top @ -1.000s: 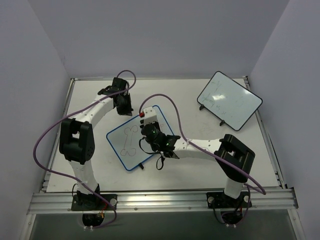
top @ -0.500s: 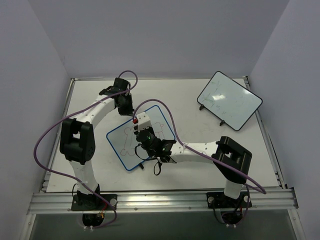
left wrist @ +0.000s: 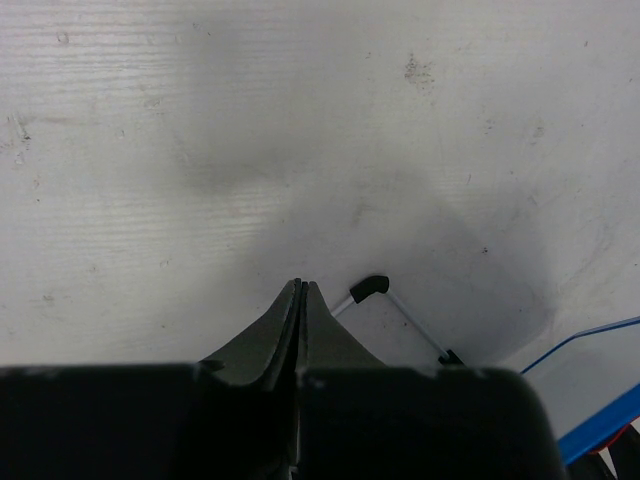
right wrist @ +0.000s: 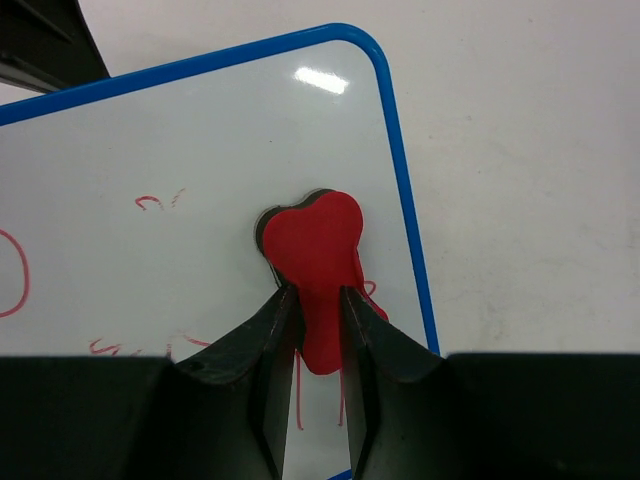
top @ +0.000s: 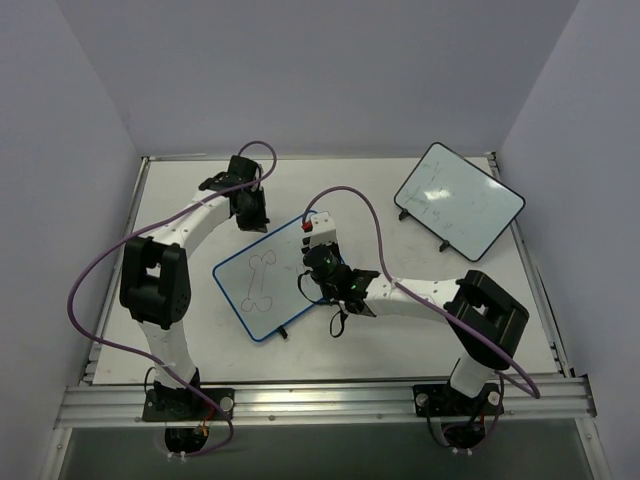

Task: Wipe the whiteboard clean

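The blue-framed whiteboard (top: pixel 262 285) lies mid-table with a red bone drawing on it; its white face and right blue edge fill the right wrist view (right wrist: pixel 180 150), with red marks left. My right gripper (right wrist: pixel 318 300) is shut on a red bone-shaped eraser (right wrist: pixel 312 250) and presses it on the board near the right edge. From above the right gripper (top: pixel 318 237) is over the board's far right corner. My left gripper (left wrist: pixel 301 290) is shut and empty, just beyond the board's far edge (top: pixel 247 210), by the board's black-tipped foot (left wrist: pixel 372 288).
A black-framed whiteboard (top: pixel 458 200) with faint marks stands at the far right of the table. Purple cables loop over both arms. White walls close in the left, far and right sides.
My right gripper swept the eraser left over the board, then back right to the far right corner. The right part of the drawing is wiped. The left arm has not moved.
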Robot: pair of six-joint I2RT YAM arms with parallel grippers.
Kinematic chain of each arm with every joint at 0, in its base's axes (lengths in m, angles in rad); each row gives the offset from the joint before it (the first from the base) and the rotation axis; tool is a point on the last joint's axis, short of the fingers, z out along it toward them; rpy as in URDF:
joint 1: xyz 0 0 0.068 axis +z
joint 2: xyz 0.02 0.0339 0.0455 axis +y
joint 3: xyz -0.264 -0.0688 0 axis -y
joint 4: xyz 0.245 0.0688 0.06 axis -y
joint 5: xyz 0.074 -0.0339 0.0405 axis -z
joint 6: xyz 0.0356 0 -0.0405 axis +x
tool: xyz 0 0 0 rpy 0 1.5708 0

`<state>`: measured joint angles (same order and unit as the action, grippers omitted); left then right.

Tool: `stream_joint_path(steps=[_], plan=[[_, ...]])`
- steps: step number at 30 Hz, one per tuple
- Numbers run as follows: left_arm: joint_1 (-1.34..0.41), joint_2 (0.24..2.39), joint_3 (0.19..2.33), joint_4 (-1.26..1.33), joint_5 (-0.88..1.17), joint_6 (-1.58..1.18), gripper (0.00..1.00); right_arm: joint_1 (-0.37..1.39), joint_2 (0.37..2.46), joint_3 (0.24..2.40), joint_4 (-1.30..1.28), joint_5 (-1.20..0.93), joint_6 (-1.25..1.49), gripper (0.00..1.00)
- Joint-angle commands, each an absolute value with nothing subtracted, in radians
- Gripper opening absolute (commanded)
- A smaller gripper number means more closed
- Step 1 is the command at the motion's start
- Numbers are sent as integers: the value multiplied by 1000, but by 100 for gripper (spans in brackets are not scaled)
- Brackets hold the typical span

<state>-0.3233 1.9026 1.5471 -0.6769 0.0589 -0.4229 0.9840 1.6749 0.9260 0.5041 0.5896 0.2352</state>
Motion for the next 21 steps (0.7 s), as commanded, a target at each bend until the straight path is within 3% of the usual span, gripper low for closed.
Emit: stream_joint_path(steps=[1,21], plan=[[-333,1888,1552,-646,51,-408,4,966,1618,905,511,632,256,20],[-347,1882,1542,-637,43,-408,4,1025,1752,1121,471,557,199,19]])
